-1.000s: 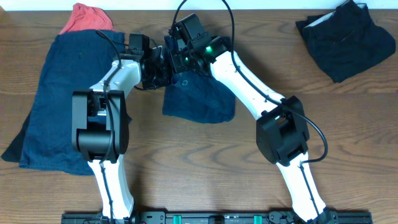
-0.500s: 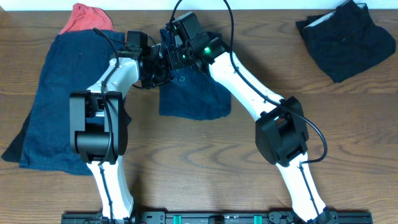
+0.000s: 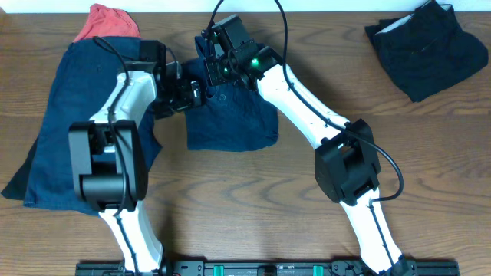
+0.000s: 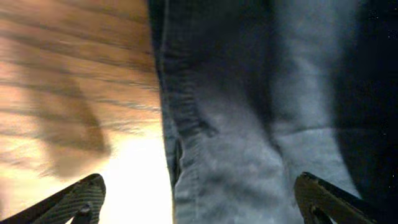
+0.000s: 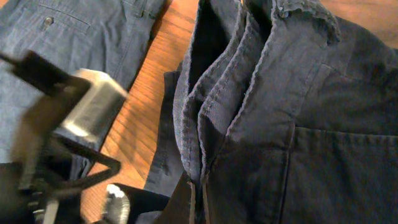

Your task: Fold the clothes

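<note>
Overhead, right gripper [image 3: 209, 69] is clamping folded navy shorts [image 3: 234, 119] lying beneath it; left gripper [image 3: 193, 93], just beside, is gaping wide apart.

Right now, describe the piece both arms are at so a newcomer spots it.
On the wooden table, look at the middle of the far half. The navy shorts lie there, folded small, unlike the wide blue garment on the left and the black pile at the far right.
</note>
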Robot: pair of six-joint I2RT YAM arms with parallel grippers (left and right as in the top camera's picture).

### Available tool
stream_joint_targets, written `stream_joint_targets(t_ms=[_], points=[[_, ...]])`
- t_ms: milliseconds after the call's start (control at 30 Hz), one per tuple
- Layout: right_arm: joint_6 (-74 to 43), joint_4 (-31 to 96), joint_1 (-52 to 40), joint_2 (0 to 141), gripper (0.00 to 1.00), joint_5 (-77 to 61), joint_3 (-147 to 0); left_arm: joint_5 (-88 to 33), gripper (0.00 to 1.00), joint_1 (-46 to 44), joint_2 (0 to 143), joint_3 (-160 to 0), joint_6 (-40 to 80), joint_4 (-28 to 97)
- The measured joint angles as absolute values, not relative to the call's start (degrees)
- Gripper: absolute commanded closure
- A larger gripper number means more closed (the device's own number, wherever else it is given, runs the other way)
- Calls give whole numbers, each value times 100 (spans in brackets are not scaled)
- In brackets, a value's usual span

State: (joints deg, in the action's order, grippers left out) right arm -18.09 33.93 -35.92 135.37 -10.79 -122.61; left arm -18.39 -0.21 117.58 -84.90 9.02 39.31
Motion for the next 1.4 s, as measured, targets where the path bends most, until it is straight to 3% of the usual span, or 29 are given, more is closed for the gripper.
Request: stream_joint_targets(t_ms=[333,633,667,700,767,933,1167,1400], points=[[-1872,3308,-3592,13537,99,-1260,-12261,-1629,2,104,11015,-8486,897,4016],[-1894,3100,-3728,13539,99,-1490,-12261,-1581,2,1138,9804,-8482,902,4163],[-1894,3070,-3785,13539,96,-1466,-12261,-1581,2,1197,9699,-8482,904,4165],[-1907,3024,-3859,13548,84,-1439,-12261,-1579,2,1227,9640,-8482,904,4167],[-1959,2862,-3992,13572,47,-1417,-12261,-1577,2,1249,9592,-8482,904,4171],[-1813,2655,-4381,13703,7,-1527,-12261,-1584,2,1249,9623,-8479,904,4219],[-1586,2939,-4541,13762,4,-1640,-12263,-1588,2,1249,9623,-8482,904,4237],[-1243,4005,-3927,13758,9,-1667,-12263,-1586,2,1249,9623,-8482,899,4246]])
